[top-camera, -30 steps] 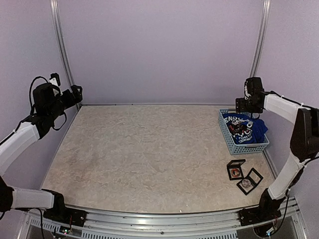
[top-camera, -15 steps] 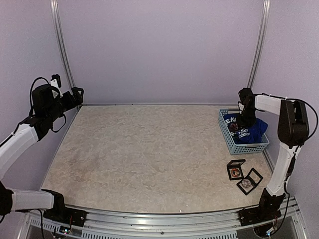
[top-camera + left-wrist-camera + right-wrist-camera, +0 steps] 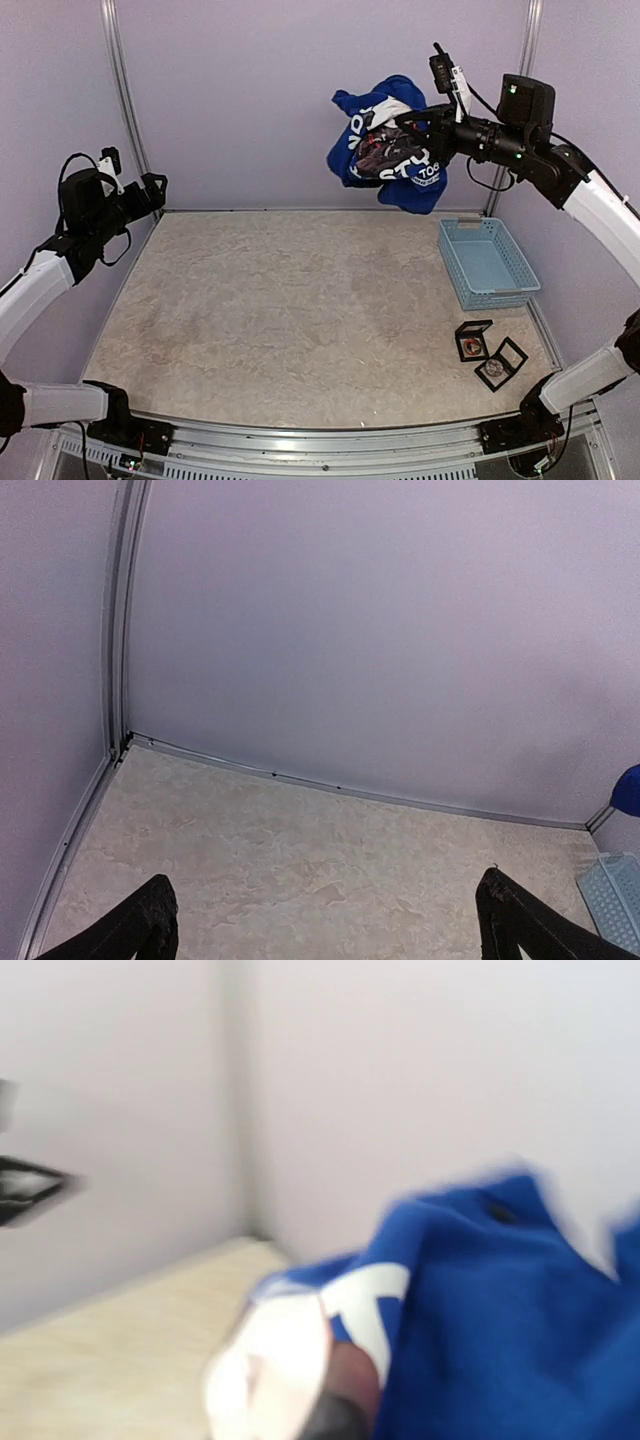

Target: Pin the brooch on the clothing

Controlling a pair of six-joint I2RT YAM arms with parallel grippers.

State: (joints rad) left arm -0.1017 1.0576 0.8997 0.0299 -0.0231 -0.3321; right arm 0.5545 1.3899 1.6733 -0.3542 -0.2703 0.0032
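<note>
Right arm: reaches high over the far right of the table, wrist level. Right gripper [image 3: 424,128] has its jaws closed tight on a bunched royal-blue T-shirt [image 3: 388,152] with white lettering and a dark print. The T-shirt hangs in the air in front of the back wall, well above the marbled beige tabletop [image 3: 290,300], up and to the left of the light-blue plastic lattice basket [image 3: 487,262].

Right wrist view: motion-blurred. Blue cloth [image 3: 500,1330] with a white patch fills the lower right. Fingers not distinguishable.

Left arm: raised at the far left edge. Left gripper [image 3: 156,189] has its jaws spread fully apart with nothing between them. Left wrist view shows both dark fingertips [image 3: 143,928] wide apart over bare table, and a basket corner [image 3: 614,892] at lower right.

Near right: two small black-framed square display cases [image 3: 473,341] and [image 3: 501,363] lie just beside each other in front of the basket, a round item in each, too small to identify
</note>
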